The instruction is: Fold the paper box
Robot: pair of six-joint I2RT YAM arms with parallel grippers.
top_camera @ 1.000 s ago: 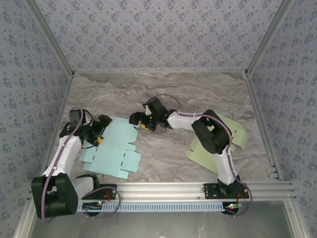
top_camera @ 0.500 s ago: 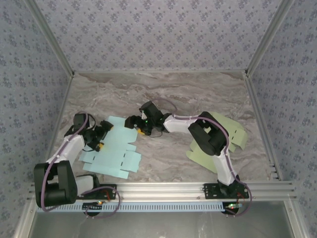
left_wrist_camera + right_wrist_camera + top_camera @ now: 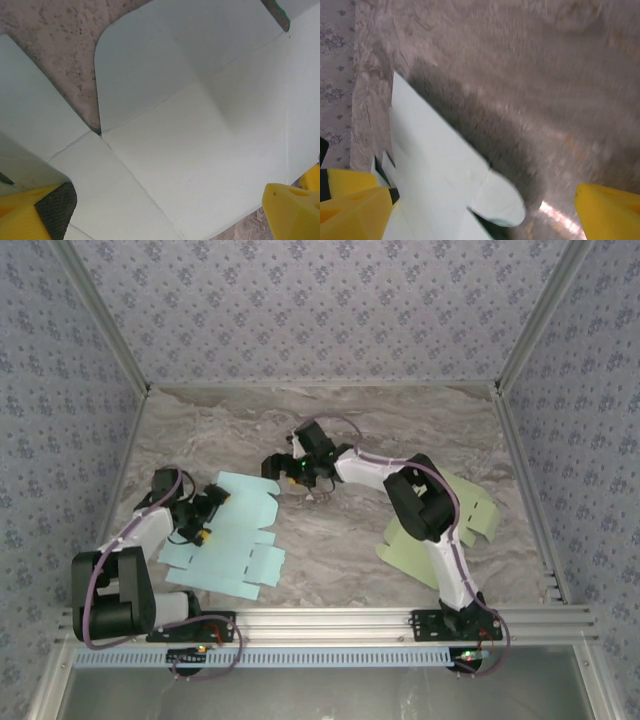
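The paper box is a flat light-blue blank [image 3: 232,540] lying left of centre on the marble table. My left gripper [image 3: 207,510] sits low over its left part, jaws open. In the left wrist view the blank [image 3: 200,150] spans the space between the wide-apart yellow fingers [image 3: 292,212], with creases and a rounded flap visible. My right gripper [image 3: 278,468] hovers open just past the blank's far right corner. The right wrist view is blurred and shows the blank's edge [image 3: 430,165], with a rounded tab, lying below my open right gripper [image 3: 480,215].
A light-green flat blank [image 3: 472,512] lies at the right, partly under the right arm. Patterned walls enclose the table on three sides. An aluminium rail [image 3: 330,620] runs along the near edge. Bare marble [image 3: 340,540] lies between the two blanks.
The left gripper has come down and nearer, onto the blue blank's left side. The right gripper dipped left toward the blank's corner, then pulled back up and away.
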